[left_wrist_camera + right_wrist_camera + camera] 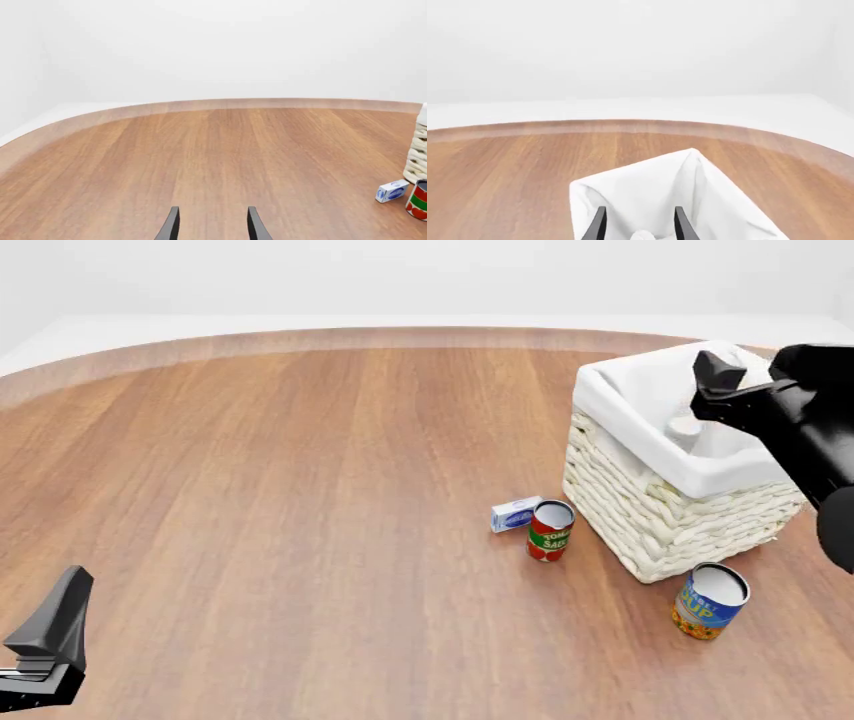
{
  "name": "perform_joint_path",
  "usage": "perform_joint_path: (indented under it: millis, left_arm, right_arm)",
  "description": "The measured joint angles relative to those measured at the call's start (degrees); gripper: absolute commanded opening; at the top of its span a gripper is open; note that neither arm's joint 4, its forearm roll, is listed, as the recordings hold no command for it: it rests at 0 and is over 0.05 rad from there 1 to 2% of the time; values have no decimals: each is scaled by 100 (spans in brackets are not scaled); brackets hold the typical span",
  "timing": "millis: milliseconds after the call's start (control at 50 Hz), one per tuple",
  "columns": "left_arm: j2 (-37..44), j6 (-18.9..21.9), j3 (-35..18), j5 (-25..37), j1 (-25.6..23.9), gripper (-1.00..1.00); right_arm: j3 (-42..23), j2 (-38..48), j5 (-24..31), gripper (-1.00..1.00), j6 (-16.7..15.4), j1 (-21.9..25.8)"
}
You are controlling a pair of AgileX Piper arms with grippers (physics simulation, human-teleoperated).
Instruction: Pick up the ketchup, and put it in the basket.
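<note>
Right beside the basket [667, 530] stand two cans [550, 530] and a box [514, 514]; both pincers gape empty.

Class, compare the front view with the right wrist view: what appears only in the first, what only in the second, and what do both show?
Only the front view shows the tomato sauce can, the blue-and-yellow can, the small white-and-blue box, the basket's woven wall and the left pincer. Only the right wrist view shows the gap between the right pincer fingers. Both show the basket with its white liner, a white cap, probably the ketchup's, inside it, and the wooden table.
</note>
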Motion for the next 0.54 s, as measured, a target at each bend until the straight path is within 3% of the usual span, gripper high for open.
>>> perform_joint_path:
  millis: [320,440,540]
  left_arm:
    - [0,0,0,0,0,100]
    - [0,0,0,0,0,100]
    - [0,0,0,0,0,100]
  right_arm:
    - [882,-1713,-34,100,-82,435]
    - [1632,-3009,7,100,-576,819]
    - [2378,-4495,230,100,-1290,1316]
